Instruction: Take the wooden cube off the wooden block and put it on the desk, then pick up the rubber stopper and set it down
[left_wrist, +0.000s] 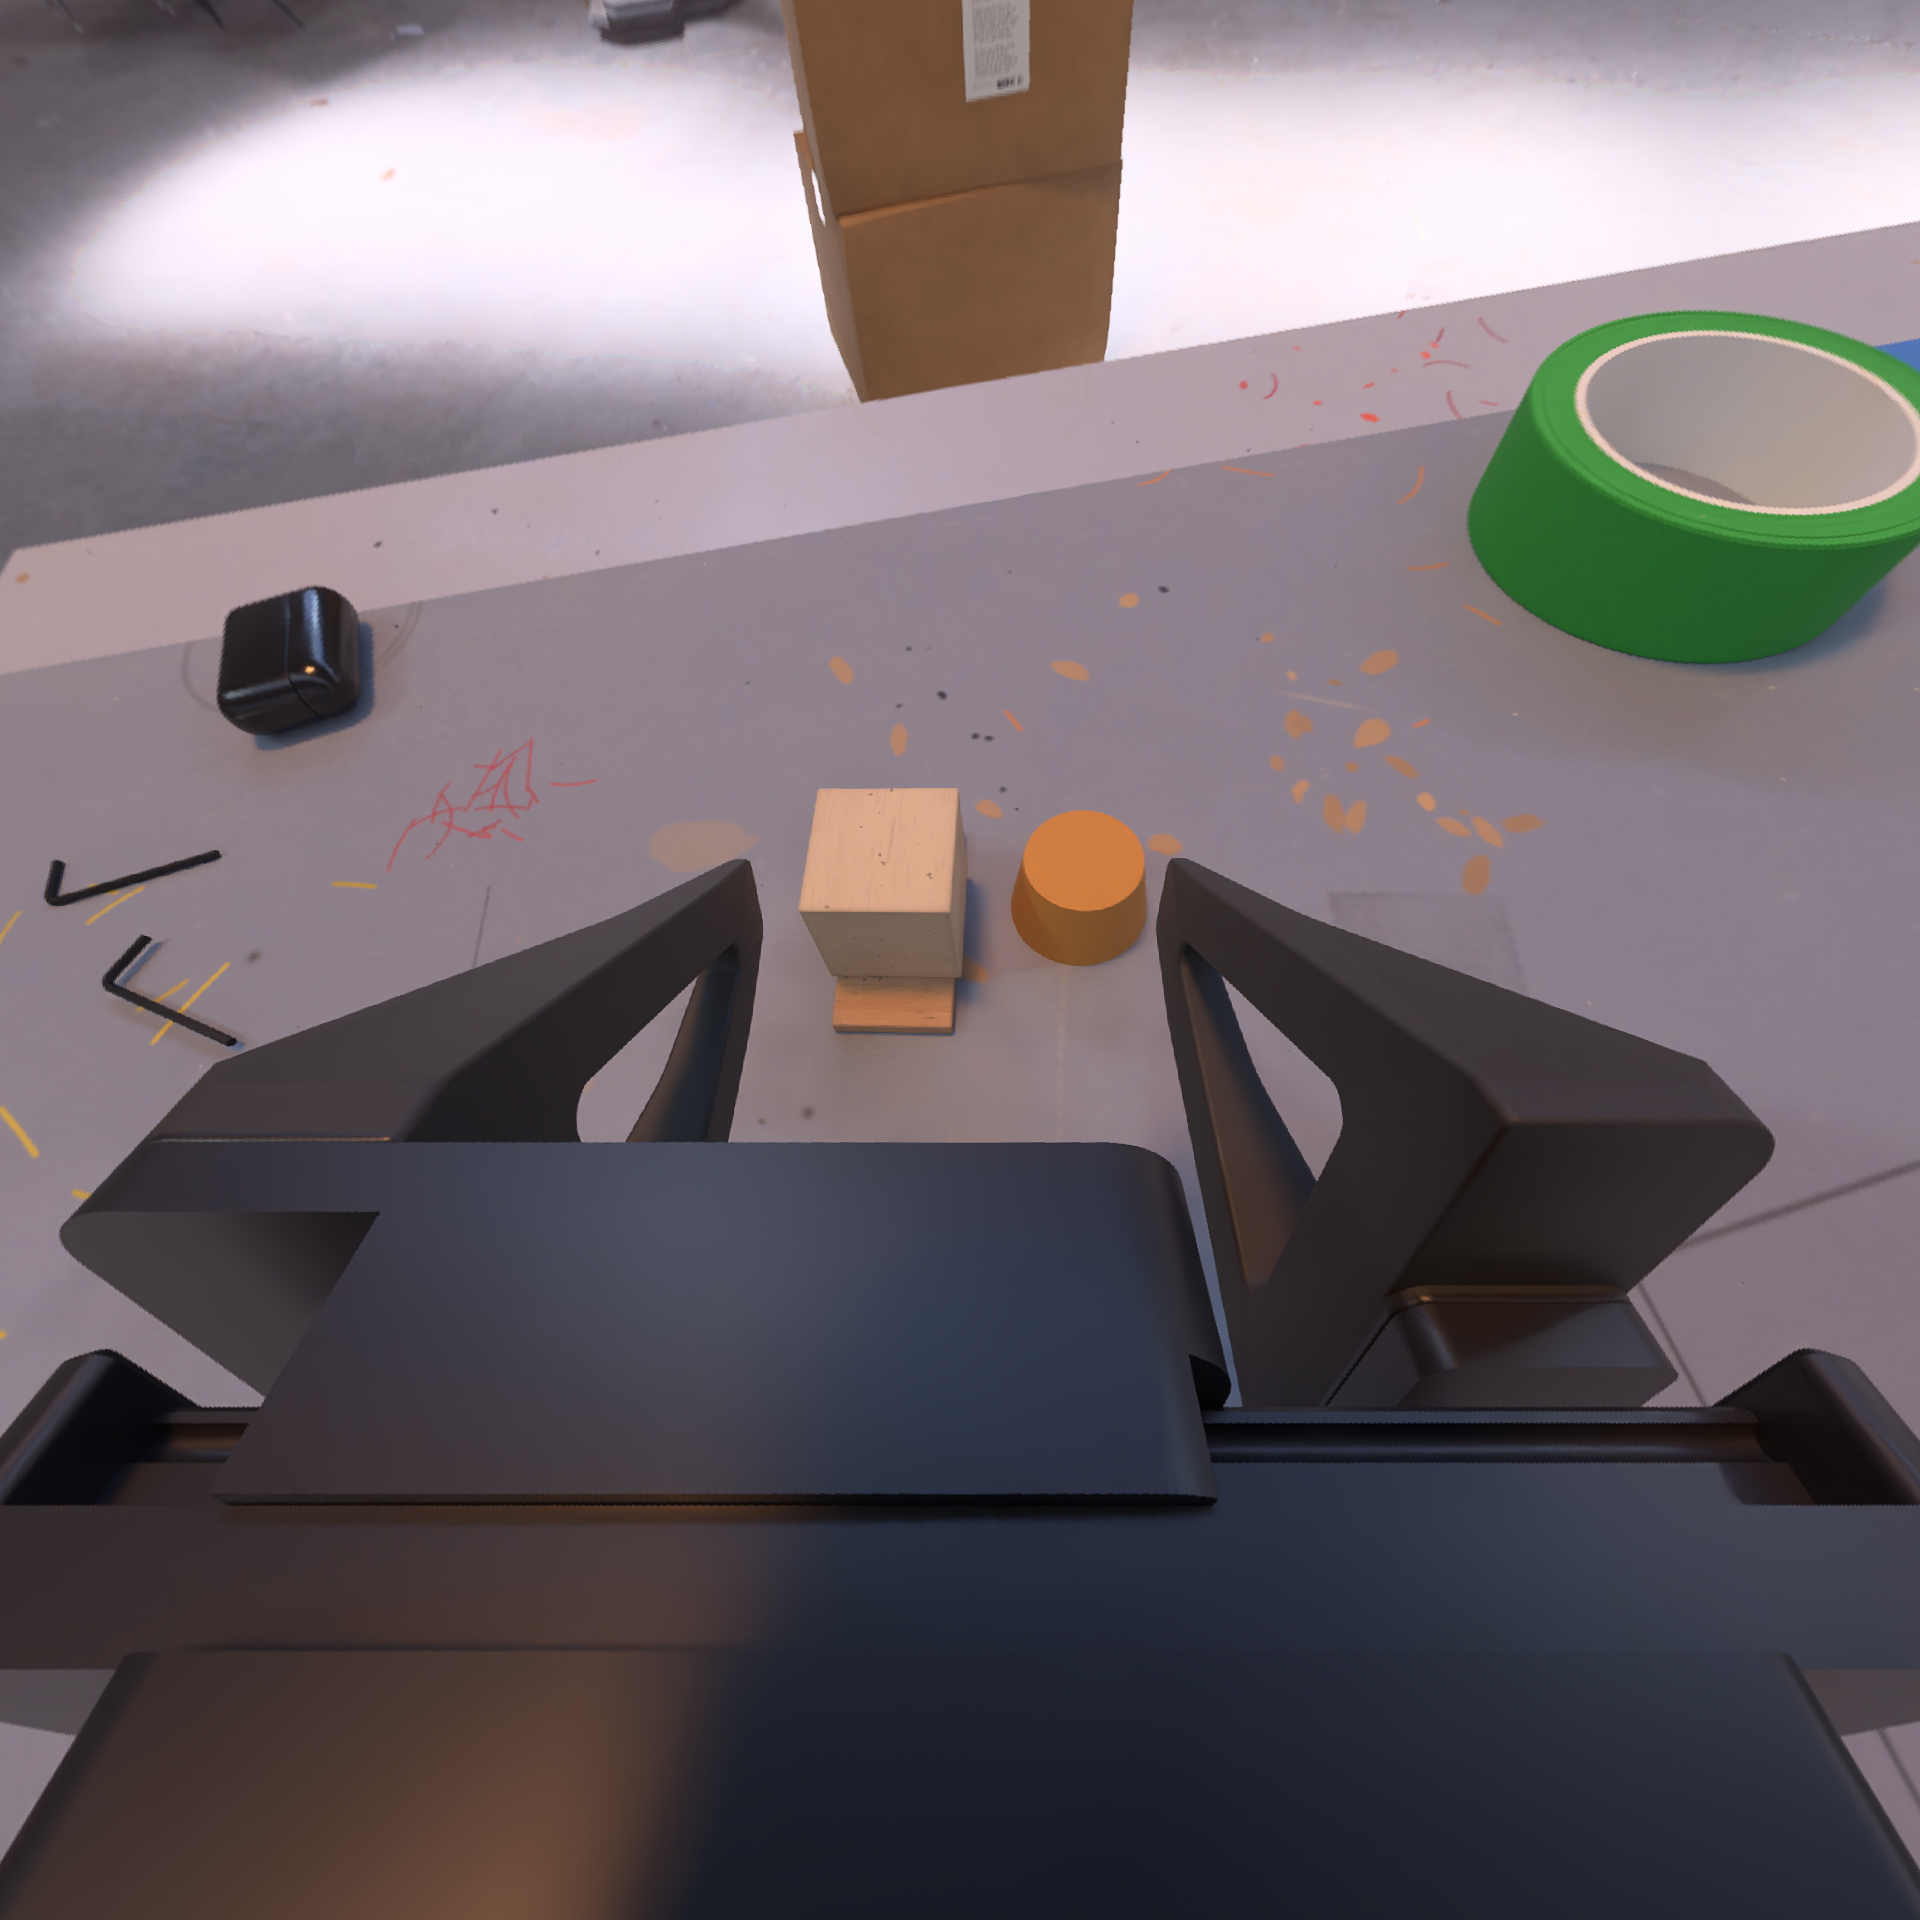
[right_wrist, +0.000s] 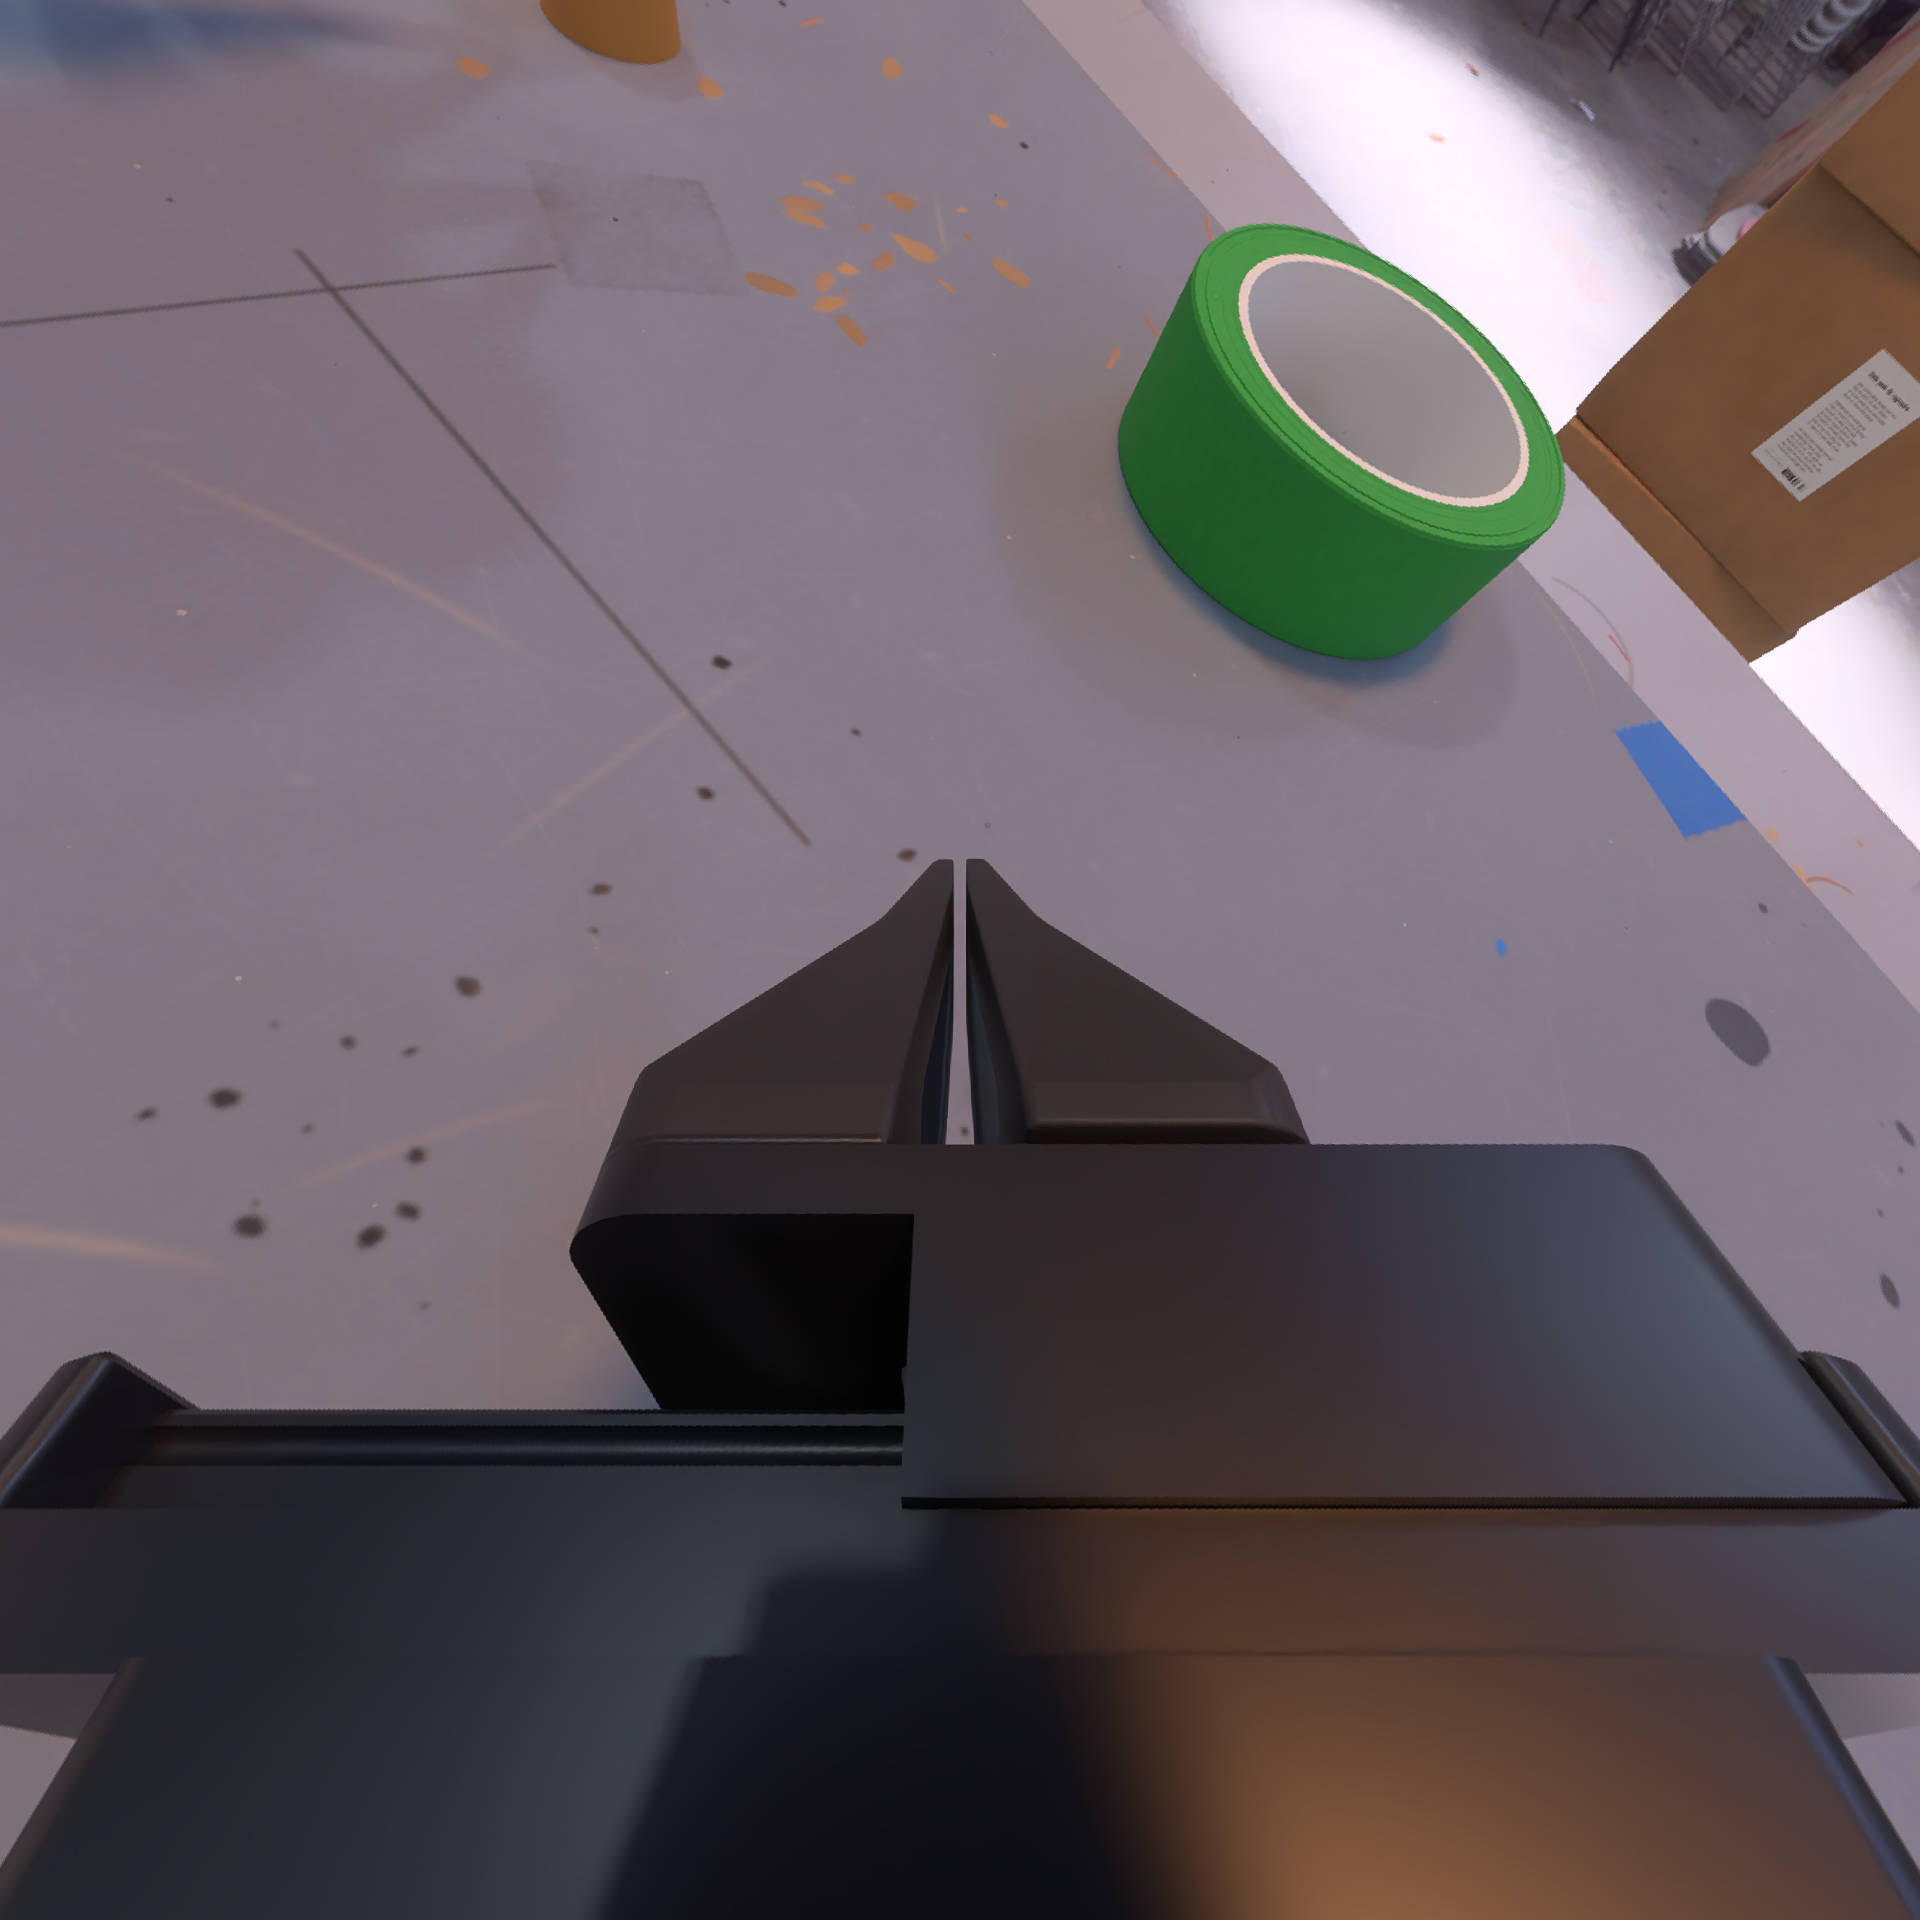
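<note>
The left gripper (left_wrist: 958, 883) hangs above the grey desk (left_wrist: 623, 644) with its two black fingers spread wide and nothing between them. Just ahead of the fingertips, in the gap, the pale wooden cube (left_wrist: 883, 878) sits on the flat wooden block (left_wrist: 894, 1006), whose near edge sticks out below the cube. The orange rubber stopper (left_wrist: 1081, 885) stands just right of the cube, wide end down, close to the inner side of the right finger but apart from it. Farther ahead and to the left lies a small black case (left_wrist: 291, 660), and nearer on the left two black hex keys (left_wrist: 130, 878) lie flat. Far ahead to the right rests a green tape roll (left_wrist: 1704, 488), lying on its side face. Beyond the desk edge stand stacked cardboard boxes (left_wrist: 961, 197).

The right gripper (right_wrist: 959, 864) has its fingers pressed together, only a thin slit between them, holding nothing. The green tape roll (right_wrist: 1340, 447) lies ahead and to its right, well apart; a blue tape patch (right_wrist: 1678, 779) marks the desk to the right.
</note>
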